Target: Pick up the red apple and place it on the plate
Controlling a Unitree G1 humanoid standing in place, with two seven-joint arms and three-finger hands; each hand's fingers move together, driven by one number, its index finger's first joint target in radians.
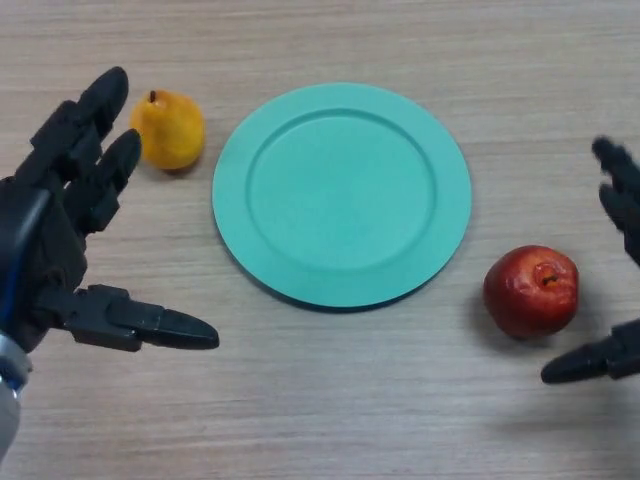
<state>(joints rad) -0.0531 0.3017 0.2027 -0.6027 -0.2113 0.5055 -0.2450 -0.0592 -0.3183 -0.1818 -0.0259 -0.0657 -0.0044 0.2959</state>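
Observation:
A red apple [531,290] rests on the wooden table to the right of the teal plate [342,193], stem up. The plate lies flat at the centre with nothing on it. My right hand [620,200] shows at the right edge, just beside the apple, with its fingers spread above and its thumb below the fruit; it does not touch it. My left hand [70,215] hovers open at the left, fingers straight and thumb pointing toward the plate.
A yellow pear [170,130] stands on the table between my left hand's fingers and the plate's left rim. The wooden table [330,400] stretches across the whole view.

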